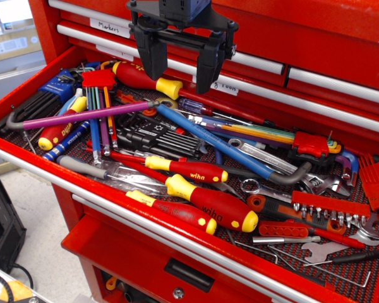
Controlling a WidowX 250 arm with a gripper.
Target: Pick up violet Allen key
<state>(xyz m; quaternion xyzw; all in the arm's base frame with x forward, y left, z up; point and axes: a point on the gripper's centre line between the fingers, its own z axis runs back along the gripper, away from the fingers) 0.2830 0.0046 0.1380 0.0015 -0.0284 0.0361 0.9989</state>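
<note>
The violet Allen key lies across the left part of the open red drawer. Its long violet-magenta shaft runs from near a yellow screwdriver cap at the right down to the left. Its bare grey bent end curls at the far left. It rests on top of other tools. My gripper hangs above the drawer's back middle, black fingers pointing down, open and empty. It is up and to the right of the key, apart from it.
The drawer is packed with tools: red-and-yellow screwdrivers, a long blue hex key, a rainbow key set in a red holder, a blue hex key holder, wrenches and a bit rack. Closed red drawers stand behind.
</note>
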